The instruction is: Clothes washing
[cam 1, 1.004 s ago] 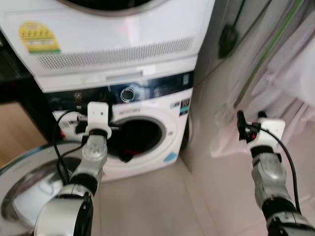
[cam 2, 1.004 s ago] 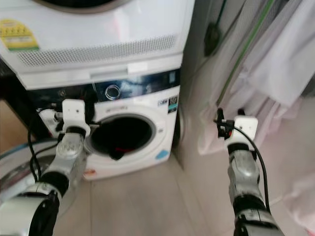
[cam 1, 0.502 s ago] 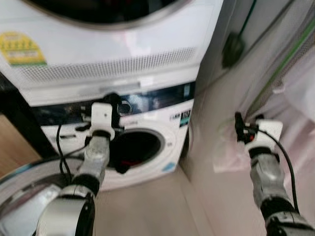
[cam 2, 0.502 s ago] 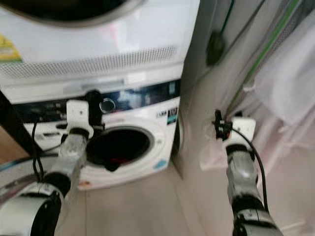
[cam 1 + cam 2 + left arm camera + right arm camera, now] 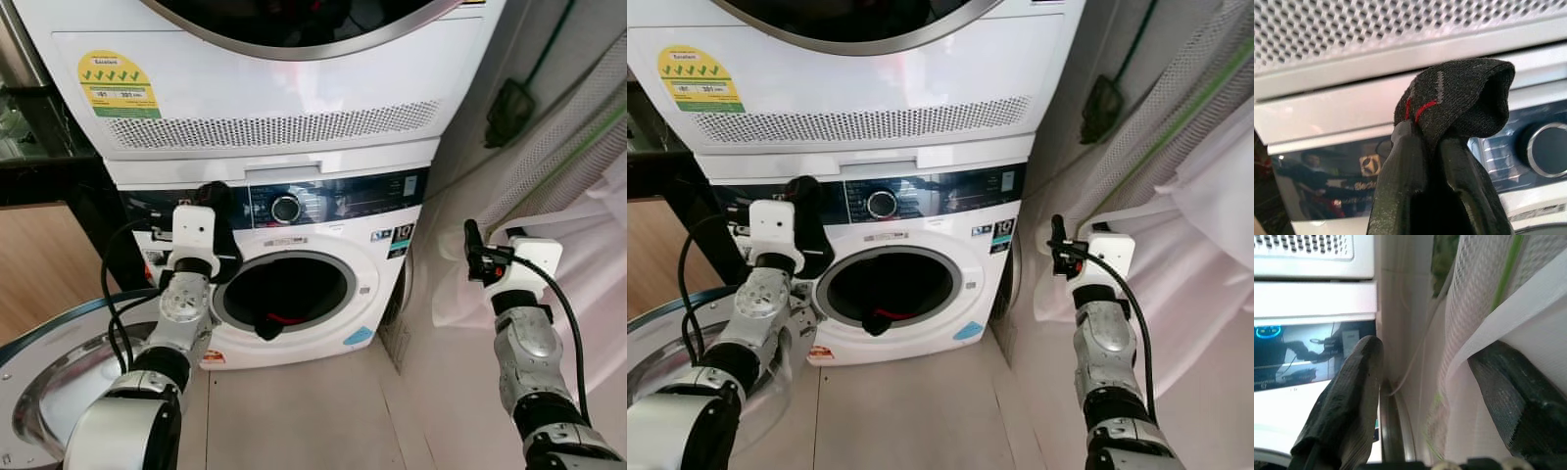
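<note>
Up by the washing machine's (image 5: 294, 294) control panel, a black sock (image 5: 1459, 98) is held clamped in the left gripper (image 5: 217, 211). Beside the machine, the right gripper (image 5: 475, 253) is spread wide, holding nothing.

The washer's round opening (image 5: 286, 291) is wide open, but dark clothes (image 5: 269, 323) hang over its bottom lip. The open door (image 5: 59, 382) blocks the left side. White netting (image 5: 1176, 176) crowds the right. The floor (image 5: 294, 416) in front is free.

Bright, even daylight; head views sharp.
Soft glare on the washer's glossy control panel (image 5: 323, 201); drum opening (image 5: 284, 291) dark; both wrist views soft, near fingers blurred.
</note>
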Controlling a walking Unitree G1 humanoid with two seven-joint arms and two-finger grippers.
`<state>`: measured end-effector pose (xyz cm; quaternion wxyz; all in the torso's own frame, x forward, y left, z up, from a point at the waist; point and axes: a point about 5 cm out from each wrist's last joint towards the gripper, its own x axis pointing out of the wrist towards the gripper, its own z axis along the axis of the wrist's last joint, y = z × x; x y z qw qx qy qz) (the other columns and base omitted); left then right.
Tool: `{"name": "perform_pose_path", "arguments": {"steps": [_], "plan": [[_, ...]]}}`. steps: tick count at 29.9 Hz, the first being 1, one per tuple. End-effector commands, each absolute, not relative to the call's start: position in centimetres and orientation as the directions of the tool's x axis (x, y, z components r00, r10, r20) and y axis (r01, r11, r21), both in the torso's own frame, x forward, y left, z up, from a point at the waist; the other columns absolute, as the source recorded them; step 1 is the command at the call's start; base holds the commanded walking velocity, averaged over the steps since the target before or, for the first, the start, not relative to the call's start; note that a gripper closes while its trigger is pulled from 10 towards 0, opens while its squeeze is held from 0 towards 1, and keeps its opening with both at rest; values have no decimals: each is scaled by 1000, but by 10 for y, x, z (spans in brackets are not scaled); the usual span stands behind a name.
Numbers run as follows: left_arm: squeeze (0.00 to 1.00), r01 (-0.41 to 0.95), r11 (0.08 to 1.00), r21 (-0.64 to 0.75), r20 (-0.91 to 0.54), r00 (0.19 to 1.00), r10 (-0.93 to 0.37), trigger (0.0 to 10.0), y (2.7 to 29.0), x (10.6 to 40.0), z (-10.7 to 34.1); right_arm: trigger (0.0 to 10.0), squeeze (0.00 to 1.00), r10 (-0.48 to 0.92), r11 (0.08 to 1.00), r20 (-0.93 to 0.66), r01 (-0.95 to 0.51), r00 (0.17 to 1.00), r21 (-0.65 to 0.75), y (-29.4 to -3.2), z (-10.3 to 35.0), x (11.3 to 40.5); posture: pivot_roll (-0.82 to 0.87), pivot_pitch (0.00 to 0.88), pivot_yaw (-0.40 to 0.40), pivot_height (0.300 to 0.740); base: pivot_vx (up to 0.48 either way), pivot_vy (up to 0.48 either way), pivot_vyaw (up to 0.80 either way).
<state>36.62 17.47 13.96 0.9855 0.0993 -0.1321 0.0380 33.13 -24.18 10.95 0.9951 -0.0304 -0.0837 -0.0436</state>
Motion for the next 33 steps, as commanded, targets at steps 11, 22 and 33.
{"name": "perform_pose_path", "arguments": {"steps": [11, 22, 33], "plan": [[0, -98, 977, 189, 277, 960, 43, 10000, 173, 367, 142, 10000, 0, -94, 993, 181, 104, 979, -49, -245, 112, 331, 37, 1, -6, 732, 0, 0, 0], [0, -200, 967, 158, 6, 979, 201, 10000, 204, 337, 76, 10000, 0, -236, 971, -32, 237, 971, 41, -270, 61, 300, 40, 25, -9, 732, 0, 0, 0], [0, -183, 971, 155, -28, 981, 190, 10000, 203, 337, 72, 10000, 0, -230, 971, -49, 232, 972, 52, -269, 58, 299, 40, 24, -7, 732, 0, 0, 0]]}}
